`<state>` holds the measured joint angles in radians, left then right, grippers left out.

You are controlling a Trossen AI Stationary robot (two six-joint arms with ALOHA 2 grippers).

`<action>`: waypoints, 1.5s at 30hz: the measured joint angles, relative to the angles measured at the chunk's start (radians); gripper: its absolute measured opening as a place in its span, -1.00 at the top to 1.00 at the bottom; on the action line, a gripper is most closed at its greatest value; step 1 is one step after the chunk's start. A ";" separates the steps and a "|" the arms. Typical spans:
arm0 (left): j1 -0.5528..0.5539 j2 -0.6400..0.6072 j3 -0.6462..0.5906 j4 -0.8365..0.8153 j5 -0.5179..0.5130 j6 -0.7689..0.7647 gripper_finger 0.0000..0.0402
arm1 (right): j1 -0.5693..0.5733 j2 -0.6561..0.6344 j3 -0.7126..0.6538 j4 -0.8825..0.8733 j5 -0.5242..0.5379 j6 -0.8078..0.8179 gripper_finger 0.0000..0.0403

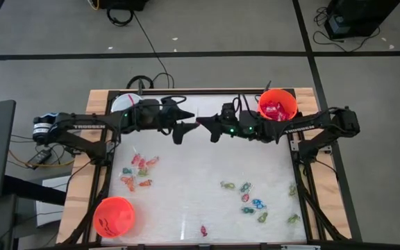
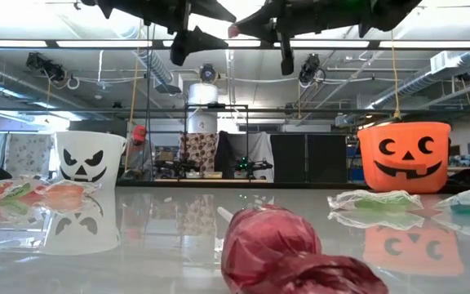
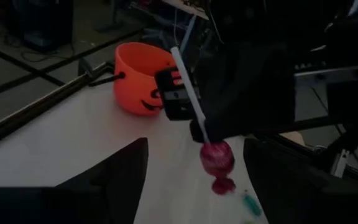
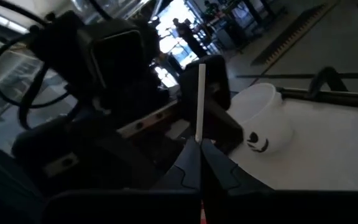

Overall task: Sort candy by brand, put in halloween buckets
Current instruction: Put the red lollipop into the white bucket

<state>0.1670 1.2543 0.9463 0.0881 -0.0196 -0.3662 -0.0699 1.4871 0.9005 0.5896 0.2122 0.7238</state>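
The step in hand looked like a hand-off, up over the table [image 1: 186,173] at 12 o'clock. The right gripper [image 1: 202,124] was clenched on the white stick of a red lollipop [image 3: 216,158], w/ the red head hanging down in the air. The left gripper [image 1: 182,122] sat just beside it, fingers spread wide & holding nothing.

Most candy lay on the table: an orange-red bunch [image 1: 139,173] at 9 o'clock, a green & blue bunch [image 1: 248,198] at 4 o'clock.

Next, prob.: the left gripper takes the lollipop & the right one lets go. Then the left arm swings toward the white bucket, & the right arm backs off toward the orange bucket [image 1: 278,91] at 1 o'clock, which had red candy inside. The white bucket [image 1: 125,103] stood at 11 o'clock, the other orange bucket [image 1: 97,214] at 7 o'clock.
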 joint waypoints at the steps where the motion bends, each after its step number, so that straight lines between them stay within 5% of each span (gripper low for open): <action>1: 0.003 0.006 0.000 0.019 0.011 0.006 -0.32 | 0.000 0.000 0.000 0.010 -0.002 -0.003 0.99; 8: 0.014 0.030 0.000 0.121 0.149 0.046 -0.15 | -0.005 0.000 0.000 0.049 -0.008 -0.018 0.99; 26: 0.038 0.030 0.000 0.110 0.158 0.011 0.57 | -0.019 0.000 0.000 0.072 -0.046 -0.028 0.99; 33: 0.055 0.029 0.000 0.100 0.153 0.011 0.61 | -0.044 0.000 0.000 0.073 -0.057 -0.015 0.78; 39: 0.181 -0.043 0.007 -0.123 0.121 -0.029 0.56 | -0.094 -0.037 0.000 0.043 -0.044 -0.009 0.44; 45: 0.384 -0.172 0.016 -0.511 -0.002 -0.001 0.56 | -0.154 -0.077 0.000 -0.251 -0.100 0.043 0.30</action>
<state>0.5513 1.0820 0.9619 -0.4224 -0.0216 -0.3677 -0.2234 1.4097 0.9009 0.3384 0.1121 0.7672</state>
